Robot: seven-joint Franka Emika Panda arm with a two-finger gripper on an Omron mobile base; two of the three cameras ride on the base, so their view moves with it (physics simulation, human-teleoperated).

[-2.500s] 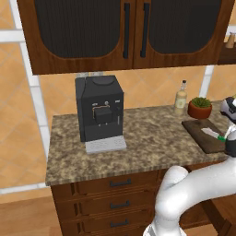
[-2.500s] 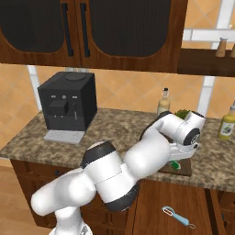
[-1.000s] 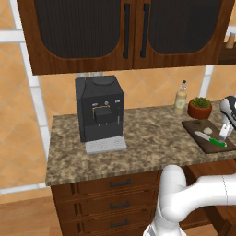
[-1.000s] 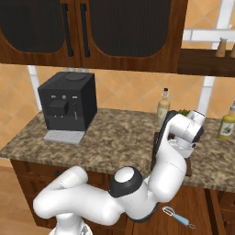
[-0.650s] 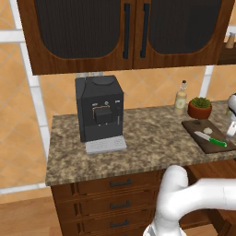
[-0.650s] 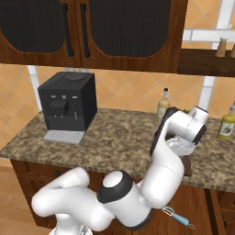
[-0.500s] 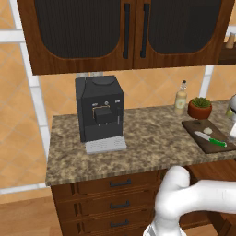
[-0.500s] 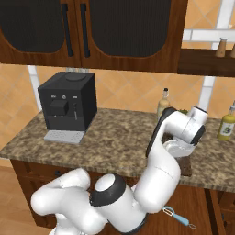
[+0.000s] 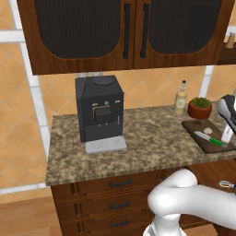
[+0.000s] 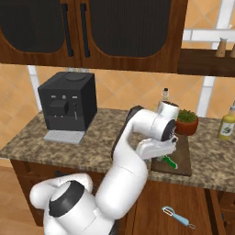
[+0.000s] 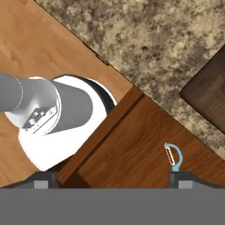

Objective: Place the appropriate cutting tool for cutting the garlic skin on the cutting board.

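From the hand camera we look down past the counter (image 11: pixel 145 39) edge onto a small blue peeler (image 11: pixel 173 157) in the open drawer at about 4 o'clock, with a corner of the board (image 11: pixel 210 94) at 3 o'clock; we cannot tell from its two tips how far the gripper stands apart. The right base view shows that peeler (image 10: pixel 177 216) in the open drawer at 5 o'clock, while the left base view gives us the knife (image 9: pixel 209 138) whole, lying flat on the board (image 9: pixel 208 134) with the garlic (image 9: pixel 208 130) just beside it toward 12 o'clock. Compared with 2.5 s ago, when the gripper hid the knife on the board, the hand has lifted away and the knife lies free. The arm bends up over the counter, its wrist above the board's near edge. Farther back stand the potted plant (image 9: pixel 200 107), a bottle (image 9: pixel 181 97) and the coffee machine (image 9: pixel 99 112).
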